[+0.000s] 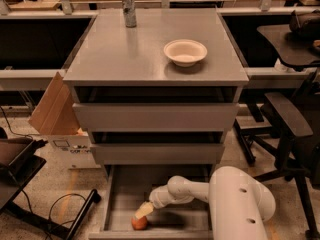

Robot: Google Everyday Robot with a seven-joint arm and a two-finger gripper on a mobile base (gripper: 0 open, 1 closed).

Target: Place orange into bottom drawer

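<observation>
Fruit comes first: the orange (139,223) lies on the flat floor of the bottom drawer (129,188), close to the drawer's front edge and left of its middle. It is the only loose thing seen in that drawer, which stands pulled well out from the cabinet. The gripper (144,210) is down inside the same drawer, its pale tip pointing down and to the left and sitting right against the top of the orange. How far the jaws stand apart cannot be told from this angle, but they do not have hold of the fruit. The white arm (186,189) reaches in from the right, bending at a rounded joint over the drawer floor, and its bulky white housing (241,206) covers the drawer's right front corner.

Above the open drawer are the middle drawer (157,153) and the top drawer (156,116), each with a plain grey front and a dark gap over it; their insides are hidden.

On the desk (115,59) that forms the cabinet's top, a white bowl (185,52) sits right of centre, showing only its own pale inside. A metal can (129,9) stands upright near the back edge, well apart from the bowl.

Left of the cabinet a cardboard box (52,109) leans with its flap raised. A dark office chair (290,121) stands to the right.
</observation>
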